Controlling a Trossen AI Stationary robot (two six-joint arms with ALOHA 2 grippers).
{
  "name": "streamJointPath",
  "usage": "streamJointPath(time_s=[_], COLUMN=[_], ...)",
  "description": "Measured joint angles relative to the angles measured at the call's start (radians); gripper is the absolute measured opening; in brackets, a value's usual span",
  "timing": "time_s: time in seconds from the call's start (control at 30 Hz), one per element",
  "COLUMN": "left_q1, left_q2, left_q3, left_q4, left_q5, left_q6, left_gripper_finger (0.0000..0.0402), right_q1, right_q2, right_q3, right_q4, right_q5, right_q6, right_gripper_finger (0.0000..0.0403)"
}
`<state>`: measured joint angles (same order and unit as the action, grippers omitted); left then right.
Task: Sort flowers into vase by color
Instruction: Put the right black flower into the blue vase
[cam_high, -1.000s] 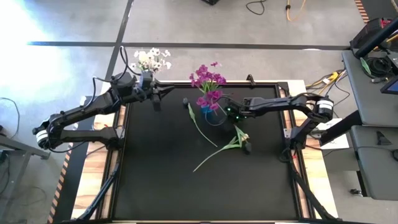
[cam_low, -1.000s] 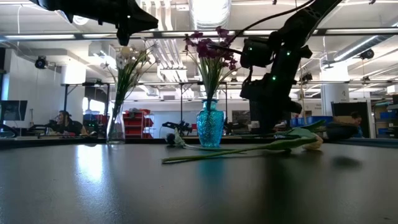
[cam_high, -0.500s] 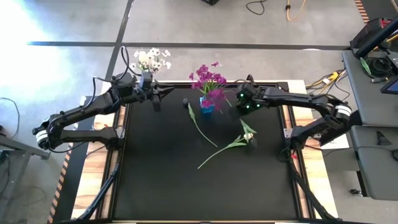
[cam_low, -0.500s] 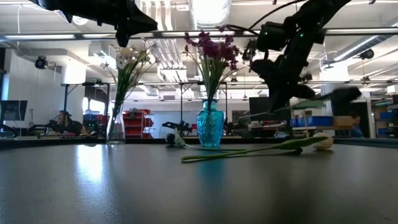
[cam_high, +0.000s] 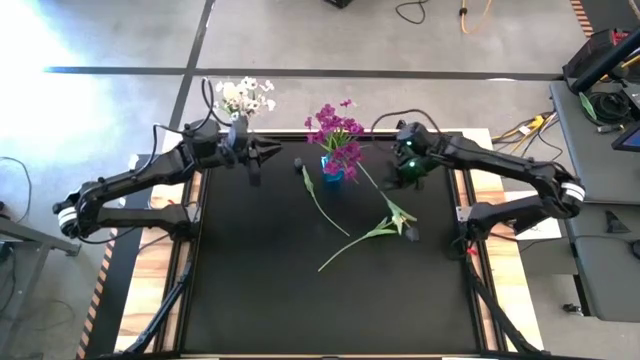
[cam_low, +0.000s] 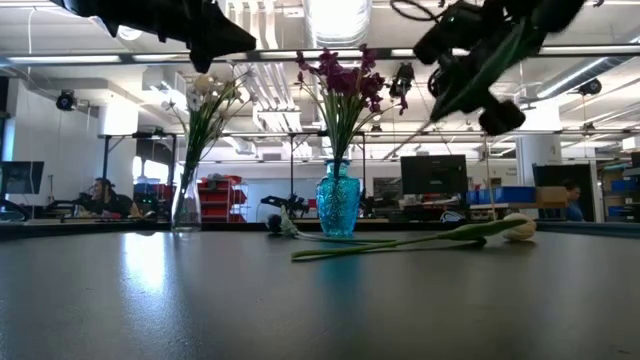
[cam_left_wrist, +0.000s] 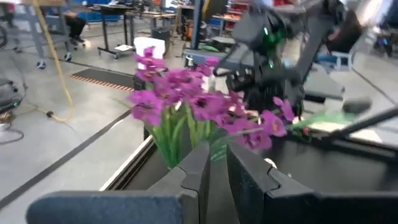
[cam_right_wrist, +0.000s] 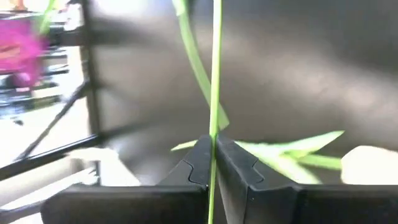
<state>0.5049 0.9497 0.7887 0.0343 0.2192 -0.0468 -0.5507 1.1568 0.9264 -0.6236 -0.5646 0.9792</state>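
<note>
Right gripper (cam_high: 408, 172) sits raised above the table's back right part, fingers (cam_right_wrist: 198, 163) pinched on a thin green stem of a dark-budded tulip. Stem runs straight up between the fingers in the right wrist view. Its bare stem end points toward the blue vase (cam_high: 333, 172), with the bunch of magenta sprays (cam_high: 334, 126) already standing in that vase. In the low view the same gripper is high above the tabletop, up at the level of the blooms.

Below and near the right gripper, a cream-peach tulip (cam_high: 397, 216) lies flat on the black table (cam_high: 260, 290), long green stem reaching toward the table's middle. The held tulip's dark bud (cam_high: 412, 233) hangs over it. Another dark-budded tulip (cam_high: 299, 165) lies left of the blue vase, its stem slanting toward the middle of the table.

Left gripper (cam_high: 272, 152) hovers over the back left part of the table, fingers (cam_left_wrist: 198, 163) close together with a narrow gap, nothing held. It points toward the blue vase. Just behind the left arm, a clear vase (cam_low: 187, 205) holds the white flower sprays (cam_high: 243, 96) at the table's back left edge.
</note>
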Motion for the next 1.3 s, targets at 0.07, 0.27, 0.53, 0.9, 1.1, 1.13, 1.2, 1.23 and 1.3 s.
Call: streamJointPath(time_s=[0.07, 0.27, 0.53, 0.9, 1.1, 1.13, 1.2, 1.23, 1.3], left_q1=[-0.02, -0.097, -0.199, -0.291, -0.364, -0.371, -0.38, -0.381, -0.38], left_q2=[0.006, 0.044, 0.267, 0.688, 0.846, 0.865, 0.897, 0.909, 0.931], left_q3=[0.0, 0.105, 0.492, 0.922, 1.098, 1.129, 1.19, 1.219, 1.27], left_q4=[0.002, -0.02, -0.296, -0.404, -0.49, -0.525, -0.568, -0.59, -0.622], left_q5=[0.0, -0.07, -0.106, -0.111, -0.292, -0.295, -0.298, -0.298, -0.298], left_q6=[0.034, 0.179, 0.45, 0.614, 0.691, 0.71, 0.732, 0.736, 0.737], left_gripper_finger=[0.0039, 0.0039, 0.0028, 0.0, 0.0009, 0.0014, 0.0026, 0.0033, 0.005], right_q1=[0.0, 0.0, 0.003, 0.003, 0.002, 0.002, 0.003, 0.003, 0.003], right_q2=[-0.038, -0.16, -0.204, -0.158, -0.157, -0.157, -0.158, -0.158, -0.158], right_q3=[0.0, 0.018, 0.118, 0.267, 0.297, 0.297, 0.296, 0.296, 0.296], right_q4=[0.002, 0.002, 0.002, 0.008, 0.007, 0.005, -0.002, -0.003, -0.003], right_q5=[-0.063, -0.159, -0.169, -0.24, -0.255, -0.254, -0.251, -0.25, -0.248], right_q6=[0.077, 0.33, 0.481, 0.461, 0.463, 0.463, 0.463, 0.463, 0.465], right_gripper_finger=[0.0012, 0.0012, 0.0012, 0.0012, 0.0012, 0.0012, 0.0012, 0.0012, 0.0012])
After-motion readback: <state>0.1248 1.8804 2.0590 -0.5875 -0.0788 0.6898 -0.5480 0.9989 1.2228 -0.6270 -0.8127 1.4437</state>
